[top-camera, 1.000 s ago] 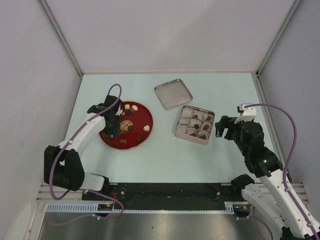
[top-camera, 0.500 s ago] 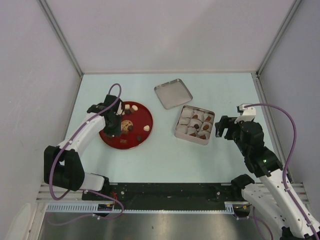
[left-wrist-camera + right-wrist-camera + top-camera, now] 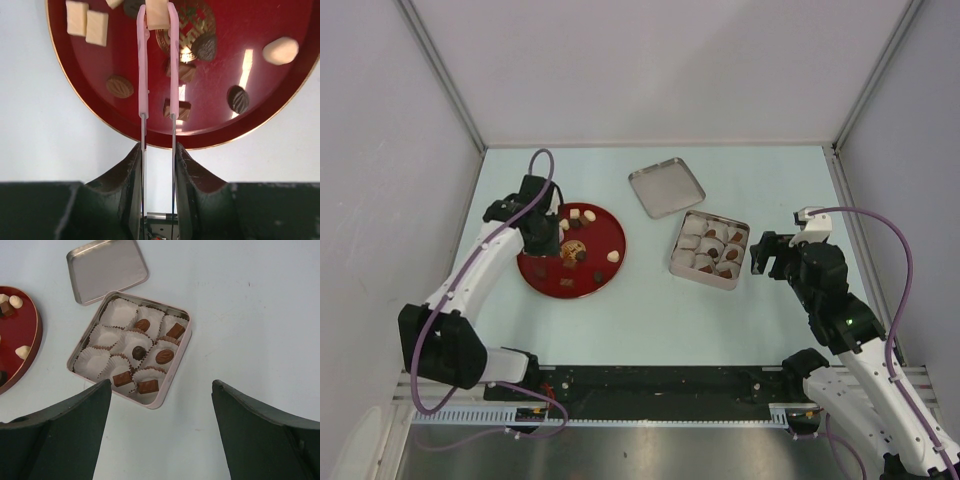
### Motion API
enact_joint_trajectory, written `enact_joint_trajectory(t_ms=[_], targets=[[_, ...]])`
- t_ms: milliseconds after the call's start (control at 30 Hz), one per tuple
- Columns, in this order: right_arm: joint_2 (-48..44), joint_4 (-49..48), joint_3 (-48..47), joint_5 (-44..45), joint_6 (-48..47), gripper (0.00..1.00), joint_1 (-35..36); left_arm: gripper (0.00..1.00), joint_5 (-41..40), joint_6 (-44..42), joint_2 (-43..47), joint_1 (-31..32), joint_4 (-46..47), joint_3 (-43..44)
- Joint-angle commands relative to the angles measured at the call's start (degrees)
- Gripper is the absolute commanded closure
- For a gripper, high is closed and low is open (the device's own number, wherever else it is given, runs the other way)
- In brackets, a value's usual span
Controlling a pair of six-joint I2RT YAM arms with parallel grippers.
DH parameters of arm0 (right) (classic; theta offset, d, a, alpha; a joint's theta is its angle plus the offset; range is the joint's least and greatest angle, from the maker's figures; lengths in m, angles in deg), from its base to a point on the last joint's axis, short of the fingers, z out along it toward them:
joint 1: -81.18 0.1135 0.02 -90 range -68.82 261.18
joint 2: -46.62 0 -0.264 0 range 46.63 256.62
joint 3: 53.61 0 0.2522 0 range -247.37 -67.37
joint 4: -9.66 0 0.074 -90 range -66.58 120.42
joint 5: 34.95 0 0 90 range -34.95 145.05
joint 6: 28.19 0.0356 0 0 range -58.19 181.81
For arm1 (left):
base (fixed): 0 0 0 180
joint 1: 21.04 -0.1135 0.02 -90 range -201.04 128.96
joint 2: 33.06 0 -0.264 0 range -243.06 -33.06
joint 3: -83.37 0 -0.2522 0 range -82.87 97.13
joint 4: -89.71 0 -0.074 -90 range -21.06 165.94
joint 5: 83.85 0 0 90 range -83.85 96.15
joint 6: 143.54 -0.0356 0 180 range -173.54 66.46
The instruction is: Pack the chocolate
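The chocolate lies as small dark brown (image 3: 120,86) and cream-white pieces (image 3: 96,27) on the red plate (image 3: 535,268), which also shows in the left wrist view (image 3: 280,85). My left gripper (image 3: 157,147) (image 3: 542,232) is shut on pink tweezers (image 3: 143,75). The tweezer tips pinch a cream-white square piece (image 3: 157,15) over the plate's gold emblem. The square metal tin (image 3: 176,371) (image 3: 740,258) holds white paper cups, several with brown pieces (image 3: 164,356) in them. My right gripper (image 3: 161,383) (image 3: 767,255) is open and empty, just right of the tin.
The tin's lid (image 3: 666,187) lies upside down behind the tin, between it and the plate; it also shows in the right wrist view (image 3: 107,270). Grey walls close in the pale table on the left, back and right.
My left wrist has risen over the plate, with the tweezers still in it. The right arm has not moved.
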Motion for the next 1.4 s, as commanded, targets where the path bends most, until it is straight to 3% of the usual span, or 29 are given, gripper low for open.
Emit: enact_joint_trajectory(t_ms=[0, 300, 600, 800, 1367], targets=[[-0.4, -2.2, 0.0, 0.1, -0.9, 0.14, -0.1, 1.0, 0.7, -0.9, 2.7, 1.0, -0.4, 5.0], [-0.7, -2.4, 0.0, -0.1, -0.8, 0.14, -0.1, 0.99, 2.7, -1.6, -1.5, 12.7, 1.2, 13.4], [-1.3, -2.4, 0.1, 0.1, -0.8, 0.14, -0.1, 0.99, 2.1, -7.2, -14.2, 26.3, 3.2, 26.0], [-1.3, -2.5, 0.1, 0.2, -0.7, 0.14, -0.4, 0.99, 1.5, -11.5, -22.9, 32.0, 3.2, 34.9], [-1.7, -2.6, 0.1, 0.2, -0.8, 0.14, -0.8, 0.96, -3.2, -20.4, -38.9, 36.9, 1.6, 49.8]])
